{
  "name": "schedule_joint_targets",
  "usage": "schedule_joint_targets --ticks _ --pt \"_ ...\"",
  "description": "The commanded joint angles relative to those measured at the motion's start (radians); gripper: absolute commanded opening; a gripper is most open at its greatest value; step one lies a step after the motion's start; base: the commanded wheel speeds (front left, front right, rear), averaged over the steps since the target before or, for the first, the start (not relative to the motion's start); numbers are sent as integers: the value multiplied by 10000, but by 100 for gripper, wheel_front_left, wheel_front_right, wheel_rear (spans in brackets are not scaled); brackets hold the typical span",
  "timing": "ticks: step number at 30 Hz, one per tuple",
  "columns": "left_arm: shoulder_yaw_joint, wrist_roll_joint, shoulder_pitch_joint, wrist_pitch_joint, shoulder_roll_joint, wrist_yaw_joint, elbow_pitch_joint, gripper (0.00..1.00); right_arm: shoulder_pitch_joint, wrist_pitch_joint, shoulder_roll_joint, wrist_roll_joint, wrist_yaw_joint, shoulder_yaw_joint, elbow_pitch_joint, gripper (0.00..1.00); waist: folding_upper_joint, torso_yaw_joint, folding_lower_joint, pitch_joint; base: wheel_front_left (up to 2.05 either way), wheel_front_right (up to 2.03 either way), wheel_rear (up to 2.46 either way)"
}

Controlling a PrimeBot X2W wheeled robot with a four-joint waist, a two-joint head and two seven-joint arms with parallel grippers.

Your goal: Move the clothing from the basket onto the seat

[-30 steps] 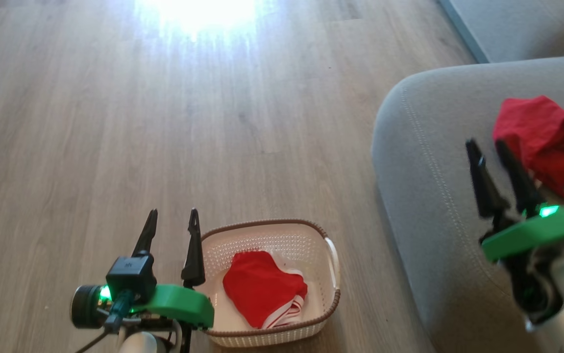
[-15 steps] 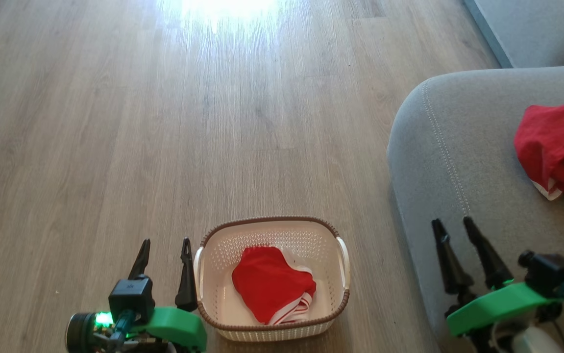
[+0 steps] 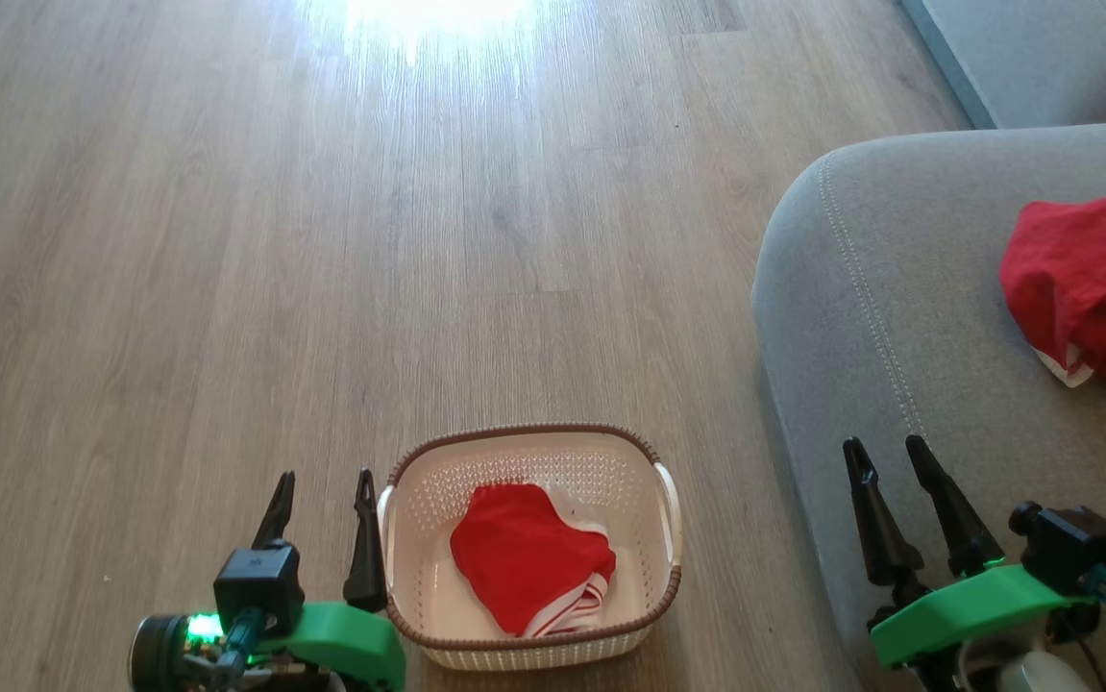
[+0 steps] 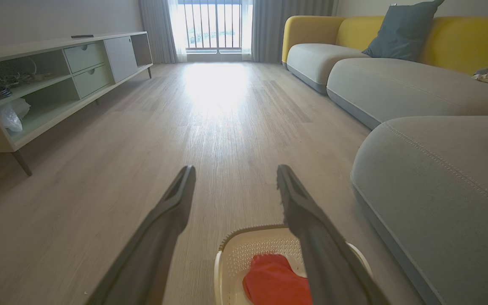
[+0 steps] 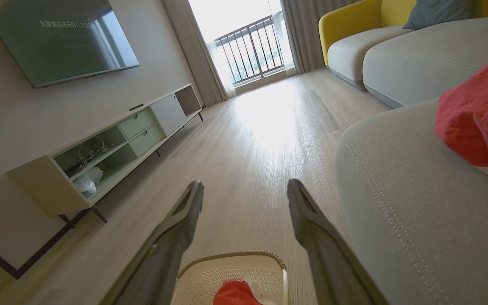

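You're about halfway: one bright red white-trimmed garment lies on the large grey fabric seat, while a second red garment sits in the cream perforated plastic basket. Your left claw and right claw gape wide, both empty.

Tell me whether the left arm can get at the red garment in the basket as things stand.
Probably yes. The left tool stands open just beside the basket, holding nothing, and the red garment lies uncovered in its open top, with nothing over it.
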Motion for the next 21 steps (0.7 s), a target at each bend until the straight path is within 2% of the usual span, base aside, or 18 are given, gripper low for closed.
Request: schedule_joint_targets --ticks 1,21 --pt "271 -36 -326 -49 -14 51 -257 100 -205 -93 -21 -58 -2 151 -305 100 0 5 1 -7 0 0 0" --pt "131 -112 -410 -49 -14 -46 -148 100 -274 -93 -15 -61 -2 -34 -196 100 0 -24 1 22 0 0 0"
